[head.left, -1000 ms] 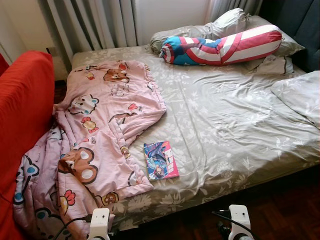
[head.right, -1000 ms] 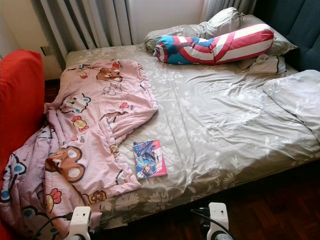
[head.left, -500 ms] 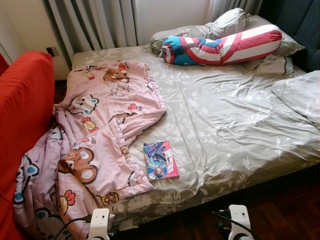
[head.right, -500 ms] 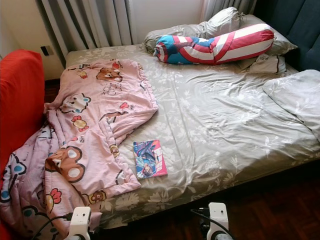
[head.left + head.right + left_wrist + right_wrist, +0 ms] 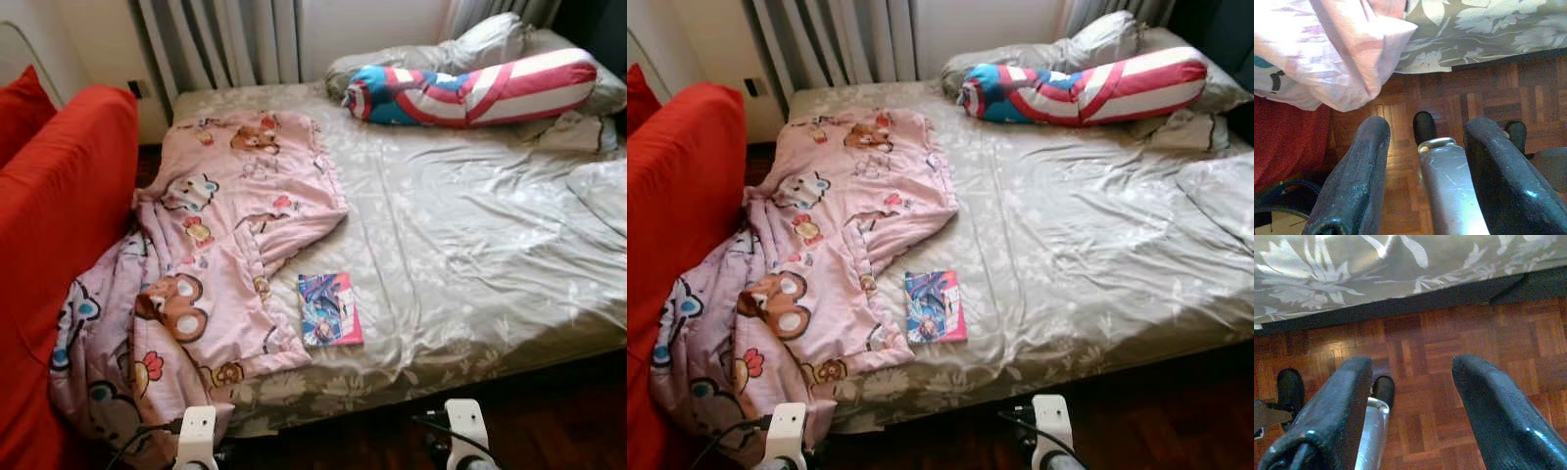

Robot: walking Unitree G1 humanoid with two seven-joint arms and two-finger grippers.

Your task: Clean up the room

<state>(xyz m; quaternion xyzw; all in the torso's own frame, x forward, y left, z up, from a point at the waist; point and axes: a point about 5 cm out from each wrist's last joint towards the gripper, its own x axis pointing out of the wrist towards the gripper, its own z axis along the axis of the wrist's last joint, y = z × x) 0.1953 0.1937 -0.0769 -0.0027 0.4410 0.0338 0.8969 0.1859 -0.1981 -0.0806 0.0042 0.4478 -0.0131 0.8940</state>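
A wide bed with a grey-green sheet printed with pale leaves point(image 5: 460, 245) lies ahead of both hands. The sheet is creased all over and hangs down over the near edge of the mattress.

A pink quilted blanket printed with cartoon bears and flowers point(image 5: 211, 264) is bunched along the left-hand side of the bed, ahead of the left hand. Its far part lies spread on the mattress. Its near part is crumpled and spills off the corner of the bed towards the floor, against a red fabric sofa point(image 5: 59, 245).

A thin glossy book with a blue and pink cartoon cover point(image 5: 329, 309) lies flat on the sheet near the front edge, ahead of and between the two hands, its left edge just beside the blanket's hem.

At the far end of the bed, a long bolster pillow in red, white and blue stripes point(image 5: 470, 90) lies across crumpled grey pillows point(image 5: 490, 44). A rumpled grey-green duvet point(image 5: 602, 191) sits at the far right. Grey striped curtains point(image 5: 225, 39) hang behind the bed.

The left hand point(image 5: 1425, 176) hangs low over a dark parquet wood floor point(image 5: 1420, 347). Its two black fingers are spread apart and grip nothing. The drooping corner of the blanket and the sheet's edge lie just beyond the fingertips. The right hand point(image 5: 1410, 411) also hangs over the floor, fingers spread wide and empty, with the sheet's hanging edge beyond it.
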